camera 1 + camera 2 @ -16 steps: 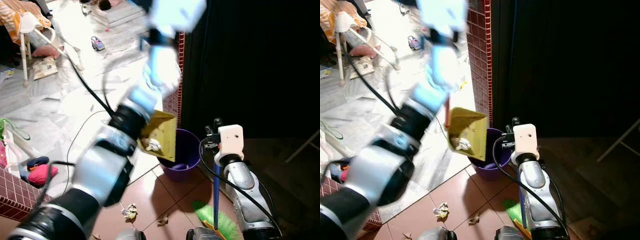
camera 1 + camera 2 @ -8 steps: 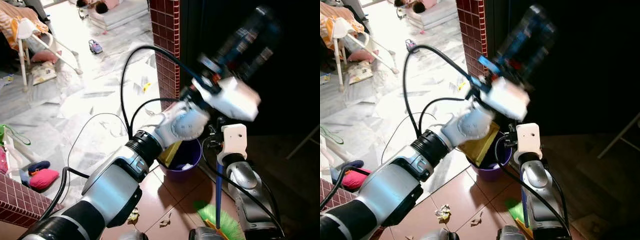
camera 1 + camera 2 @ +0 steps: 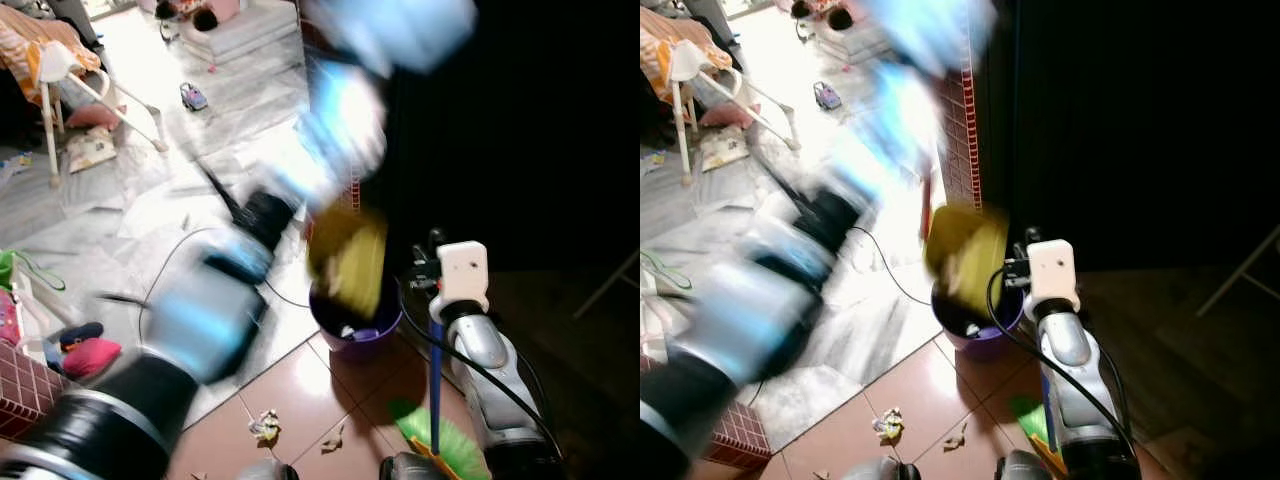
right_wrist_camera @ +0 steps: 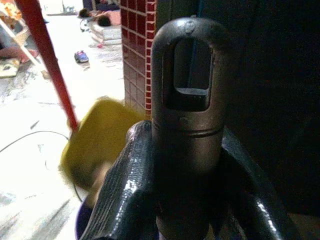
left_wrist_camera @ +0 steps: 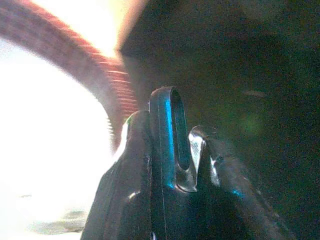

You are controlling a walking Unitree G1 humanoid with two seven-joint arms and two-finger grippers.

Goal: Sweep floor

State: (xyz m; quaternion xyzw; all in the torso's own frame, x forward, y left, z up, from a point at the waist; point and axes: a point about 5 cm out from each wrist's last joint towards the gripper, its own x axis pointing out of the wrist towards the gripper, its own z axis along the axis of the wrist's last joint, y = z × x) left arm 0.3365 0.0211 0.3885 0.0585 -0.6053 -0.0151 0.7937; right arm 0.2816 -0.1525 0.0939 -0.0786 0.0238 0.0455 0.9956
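Note:
My left arm (image 3: 215, 300) sweeps across the scene in heavy blur. It carries a yellow dustpan (image 3: 348, 258) by its red handle (image 4: 47, 60), hanging tilted just above a purple bin (image 3: 362, 328). In the left wrist view my left gripper (image 5: 172, 150) is shut on the slotted handle end. My right gripper (image 4: 186, 145) is shut on the dark top of a broom. The broom's blue stick (image 3: 435, 385) runs down to green bristles (image 3: 442, 447) on the tiles beside the bin.
Crumpled paper (image 3: 264, 425) and a small scrap (image 3: 333, 437) lie on the brown tiles before the bin. A red brick pillar (image 3: 958, 130) stands behind it, with darkness to the right. Cable (image 3: 185, 245), a white chair (image 3: 60, 70) and toys litter the pale floor on the left.
My left arm still holds the dustpan over the bin's mouth. The litter seen in the pan a second ago is partly still in it. The right arm holds still.

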